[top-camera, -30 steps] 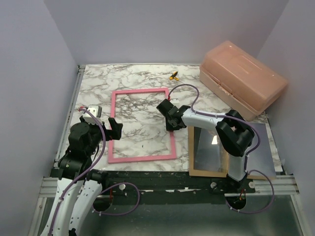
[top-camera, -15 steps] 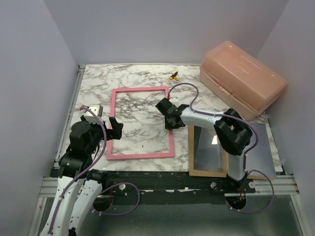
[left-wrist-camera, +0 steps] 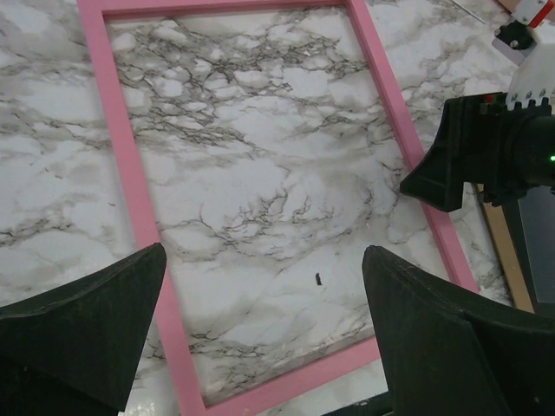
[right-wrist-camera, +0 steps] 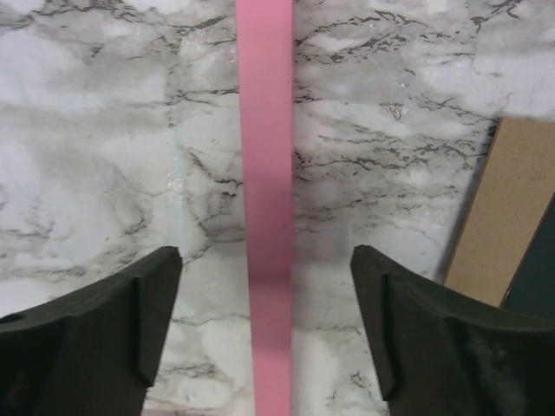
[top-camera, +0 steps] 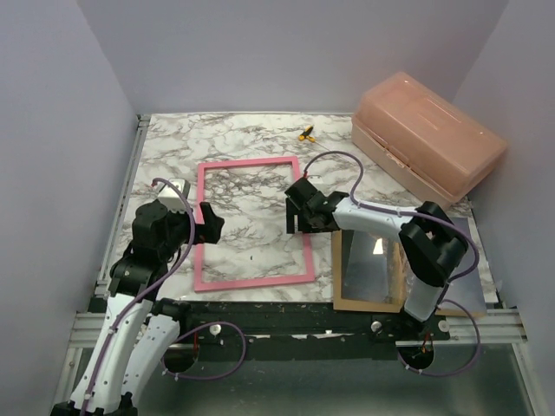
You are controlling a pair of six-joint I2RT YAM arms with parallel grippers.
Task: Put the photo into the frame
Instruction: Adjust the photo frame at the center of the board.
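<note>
Spread wide and holding nothing: frame [top-camera: 251,162] rail lying between the right fingers [right-wrist-camera: 95,329], the left fingers [left-wrist-camera: 78,321] well above the tabletop, photo [top-camera: 368,264] seemingly right of the right fingers.

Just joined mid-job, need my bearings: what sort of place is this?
Probably a lab test booth, not a home: plain lilac partition walls box in a marble-patterned tabletop, with a grey metal mounting rail along its near edge.
</note>
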